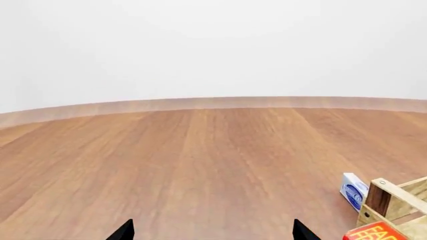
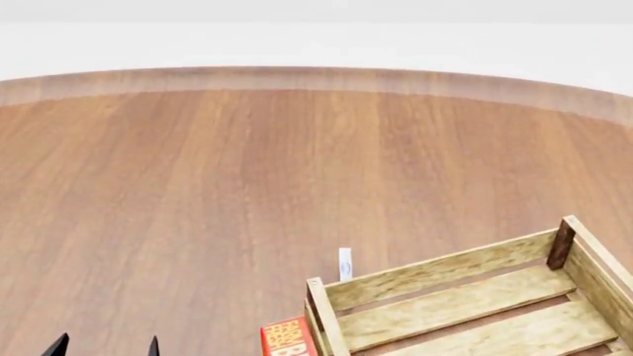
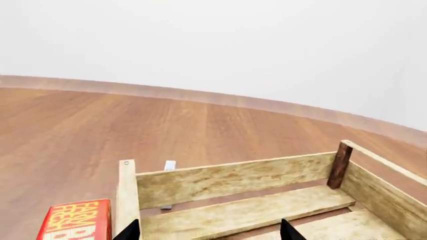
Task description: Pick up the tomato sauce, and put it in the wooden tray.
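Listing contents at this moment: wooden tray (image 2: 465,297), slatted, empty where visible, on the tabletop (image 2: 247,185). Red box (image 2: 287,337) beside its left wall; small blue-white packet (image 2: 345,263) just behind its far wall. Tomato sauce: not in view. Left claw (image 1: 212,231) and right claw (image 3: 208,231): tips spread, holding nothing, the right poised over the tray, probably awaiting a target.

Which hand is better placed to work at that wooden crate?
Right, probably. The right hand hangs open at the wooden tray's near edge; the left hand, also open, is over the wood surface left of it. No tomato can is in view.
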### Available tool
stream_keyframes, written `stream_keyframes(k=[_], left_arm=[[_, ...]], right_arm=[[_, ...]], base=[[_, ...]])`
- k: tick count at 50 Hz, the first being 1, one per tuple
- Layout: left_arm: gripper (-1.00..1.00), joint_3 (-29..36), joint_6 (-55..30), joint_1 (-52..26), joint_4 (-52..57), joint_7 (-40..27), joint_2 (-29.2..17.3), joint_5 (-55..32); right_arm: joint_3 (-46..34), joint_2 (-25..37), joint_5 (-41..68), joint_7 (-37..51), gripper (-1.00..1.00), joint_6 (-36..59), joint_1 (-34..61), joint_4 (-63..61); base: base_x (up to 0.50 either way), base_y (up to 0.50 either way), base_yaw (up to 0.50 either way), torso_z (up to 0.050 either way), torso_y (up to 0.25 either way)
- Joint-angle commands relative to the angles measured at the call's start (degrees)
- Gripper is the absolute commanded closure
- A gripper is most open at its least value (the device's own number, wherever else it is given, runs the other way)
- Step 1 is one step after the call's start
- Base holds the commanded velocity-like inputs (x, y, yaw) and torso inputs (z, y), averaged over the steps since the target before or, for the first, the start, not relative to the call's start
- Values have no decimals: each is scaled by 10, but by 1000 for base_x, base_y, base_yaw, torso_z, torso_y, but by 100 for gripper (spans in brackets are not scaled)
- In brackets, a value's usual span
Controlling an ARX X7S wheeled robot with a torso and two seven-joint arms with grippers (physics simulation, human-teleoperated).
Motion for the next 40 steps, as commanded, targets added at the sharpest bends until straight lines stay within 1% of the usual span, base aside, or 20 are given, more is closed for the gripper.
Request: stream_keyframes(k=[1, 16, 20, 23, 25, 29, 33, 40], left_arm=[[-100, 2, 7, 2, 0, -1, -3, -8], [-100, 13, 6, 1, 2, -14, -12, -17], [-100, 16, 7, 0, 1, -16, -15, -19], [-100, 18, 8, 1, 2, -19, -16, -20], [-100, 19, 8, 0, 1, -19, -18, -22], [-100, 21, 11, 2, 2, -23, -20, -22], [-100, 24, 8, 0, 1, -24, -22, -25], [-100, 28, 12, 0, 0, -29, -25, -27]], right_arm=[[-19, 18, -18, 5, -100, 6, -67, -68], [-30, 40, -30, 32, -100, -45, -170, -116], [-39, 46, -42, 43, -100, -74, -206, -132], [-38, 49, -28, 46, -100, -92, -230, -140], [-41, 51, -42, 55, -100, -103, -245, -146], [-38, 55, -10, 48, -100, -109, -259, -170], [-44, 54, -37, 66, -100, -135, -272, -158], [-56, 59, -42, 72, -100, -163, -285, -126]], base=[[0, 0, 0, 0, 0], [0, 0, 0, 0, 0], [0, 0, 0, 0, 0], [0, 0, 0, 0, 0], [0, 0, 0, 0, 0], [0, 0, 0, 0, 0], [0, 0, 0, 0, 0], [0, 0, 0, 0, 0]])
